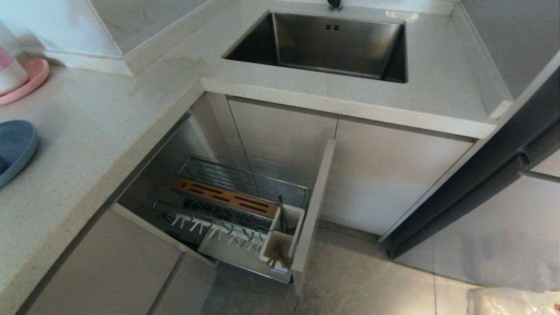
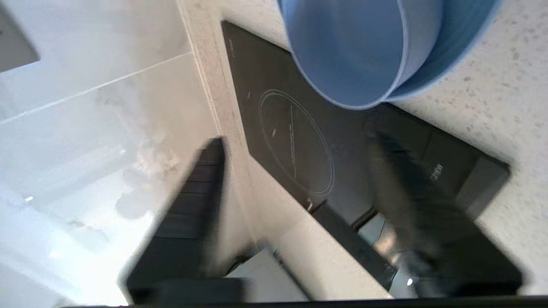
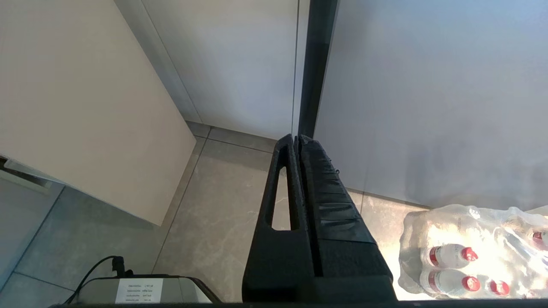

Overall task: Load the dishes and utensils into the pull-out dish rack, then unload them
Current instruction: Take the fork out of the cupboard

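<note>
Left gripper [image 2: 295,149] stands apart, seemingly empty, over the black cooktop [image 2: 299,141]; blue bowl [image 2: 346,47] at frame top. Chopsticks [image 1: 278,258] sit in the rack's [image 1: 245,183] cup, lower centre. Right gripper [image 3: 298,141] pressed closed.

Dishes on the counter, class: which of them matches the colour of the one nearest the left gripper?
The blue plate at the counter's left edge; it matches the blue bowl just beyond the open left gripper. The pink plate and pink-and-white bowl behind it differ.
</note>
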Robot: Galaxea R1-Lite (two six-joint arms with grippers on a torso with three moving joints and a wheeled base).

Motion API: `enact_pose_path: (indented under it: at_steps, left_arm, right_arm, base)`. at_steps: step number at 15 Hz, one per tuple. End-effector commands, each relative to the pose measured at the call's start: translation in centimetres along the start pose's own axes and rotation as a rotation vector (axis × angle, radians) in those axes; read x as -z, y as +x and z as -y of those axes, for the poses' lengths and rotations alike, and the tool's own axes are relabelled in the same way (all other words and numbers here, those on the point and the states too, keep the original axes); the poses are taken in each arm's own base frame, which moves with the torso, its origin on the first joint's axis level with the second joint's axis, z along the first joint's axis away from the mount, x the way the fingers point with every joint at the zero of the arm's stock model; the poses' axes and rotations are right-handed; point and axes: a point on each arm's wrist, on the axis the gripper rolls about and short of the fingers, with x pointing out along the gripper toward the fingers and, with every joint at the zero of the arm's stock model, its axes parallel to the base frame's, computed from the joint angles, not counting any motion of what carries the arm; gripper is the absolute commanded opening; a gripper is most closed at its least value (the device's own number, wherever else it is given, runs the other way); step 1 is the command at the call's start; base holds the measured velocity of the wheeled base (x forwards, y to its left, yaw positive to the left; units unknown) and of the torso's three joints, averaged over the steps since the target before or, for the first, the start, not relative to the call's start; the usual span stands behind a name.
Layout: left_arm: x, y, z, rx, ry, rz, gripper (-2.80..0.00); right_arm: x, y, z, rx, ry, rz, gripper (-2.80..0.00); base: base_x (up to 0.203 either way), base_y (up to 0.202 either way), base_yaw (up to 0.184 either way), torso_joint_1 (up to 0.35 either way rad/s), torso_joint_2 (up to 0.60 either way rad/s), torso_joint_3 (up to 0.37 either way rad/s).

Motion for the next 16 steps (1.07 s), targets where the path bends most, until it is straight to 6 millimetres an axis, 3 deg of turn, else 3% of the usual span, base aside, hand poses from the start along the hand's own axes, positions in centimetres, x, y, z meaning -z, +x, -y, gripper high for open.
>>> enact_pose_path:
  at_steps: [1,5,10,13,16]
  left_arm:
    - [1.7,-2.1,-0.8,-0.021,-0.037,0.044,-2.8]
    - [4.8,-5.8,-2.2,0.003,-0.187,0.235,-2.8]
    - [9.8,-10.5,-2.2,0.206,-0.45,0.561,-2.8]
    - [11.5,-12.0,-1.5,0.45,-0.642,0.699,-2.8]
    - [12.9,-13.4,-0.8,0.814,-0.816,0.819,-2.8]
  right_arm:
    - [0.0,0.0,0.0,0.0,0.0,-0.001,-2.8]
    - [0.0,0.0,0.0,0.0,0.0,-0.001,-2.8]
    - [0.0,0.0,0.0,0.0,0.0,0.0,-2.8]
    - [0.0,0.0,0.0,0.0,0.0,0.0,-2.8]
    - [0.0,0.0,0.0,0.0,0.0,0.001,-2.8]
  base:
    - [0.0,0.0,0.0,0.0,0.0,0.0]
    - [0.0,0.0,0.0,0.0,0.0,0.0]
    - [0.0,0.0,0.0,0.0,0.0,0.0]
    - [0.0,0.0,0.0,0.0,0.0,0.0]
    - [0.0,0.0,0.0,0.0,0.0,0.0]
